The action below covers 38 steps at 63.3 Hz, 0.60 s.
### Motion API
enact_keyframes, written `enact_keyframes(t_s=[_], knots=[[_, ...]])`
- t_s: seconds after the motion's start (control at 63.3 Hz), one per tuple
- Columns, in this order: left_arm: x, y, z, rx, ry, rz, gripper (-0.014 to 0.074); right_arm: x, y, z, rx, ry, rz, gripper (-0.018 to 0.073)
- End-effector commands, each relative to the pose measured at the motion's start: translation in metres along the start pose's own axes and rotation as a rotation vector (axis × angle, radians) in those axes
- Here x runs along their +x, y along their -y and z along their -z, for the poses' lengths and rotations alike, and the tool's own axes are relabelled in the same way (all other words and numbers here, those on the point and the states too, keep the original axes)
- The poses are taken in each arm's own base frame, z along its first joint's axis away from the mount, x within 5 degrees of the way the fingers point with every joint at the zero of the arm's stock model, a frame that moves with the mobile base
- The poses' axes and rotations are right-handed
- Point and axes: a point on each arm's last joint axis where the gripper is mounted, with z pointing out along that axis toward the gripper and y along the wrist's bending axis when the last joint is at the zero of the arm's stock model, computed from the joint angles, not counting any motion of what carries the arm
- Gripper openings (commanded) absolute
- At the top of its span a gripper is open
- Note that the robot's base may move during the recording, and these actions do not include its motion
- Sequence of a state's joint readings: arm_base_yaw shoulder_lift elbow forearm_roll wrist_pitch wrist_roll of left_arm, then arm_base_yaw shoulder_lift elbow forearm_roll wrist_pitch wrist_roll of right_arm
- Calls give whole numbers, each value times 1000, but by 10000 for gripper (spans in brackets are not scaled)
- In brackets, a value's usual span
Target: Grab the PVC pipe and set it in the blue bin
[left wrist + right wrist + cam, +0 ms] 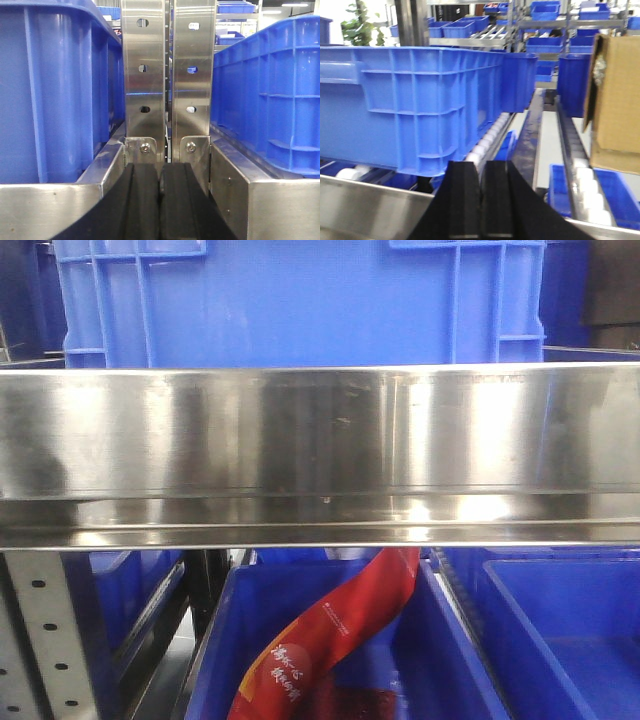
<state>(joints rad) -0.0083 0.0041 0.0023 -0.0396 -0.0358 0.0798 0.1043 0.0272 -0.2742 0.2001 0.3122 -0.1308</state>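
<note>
No PVC pipe shows in any view. Blue bins fill the shelves: one large blue bin (300,300) sits on the steel shelf rail (320,450), and another blue bin (330,660) below holds a red packet (330,640). My left gripper (160,172) is shut with nothing between its black fingers, facing the steel uprights (167,75) between two blue bins (55,90). My right gripper (481,172) is also shut and empty, in front of a big blue bin (415,105) on white rollers.
A wide steel shelf beam crosses the whole front view. A cardboard box (615,100) stands at the right of the right wrist view, with more blue bins (575,85) and roller tracks (490,140) behind. Perforated rack posts (40,640) stand at lower left.
</note>
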Motion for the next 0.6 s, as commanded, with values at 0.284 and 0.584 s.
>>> enact_keyframes(t_s=[0.284, 0.584], knots=[[-2, 0, 0, -4, 19, 0, -111, 32, 13, -9, 149, 146, 4, -162], [-2, 0, 0, -4, 19, 0, -111, 50, 19, -12, 226, 133, 8, -162]])
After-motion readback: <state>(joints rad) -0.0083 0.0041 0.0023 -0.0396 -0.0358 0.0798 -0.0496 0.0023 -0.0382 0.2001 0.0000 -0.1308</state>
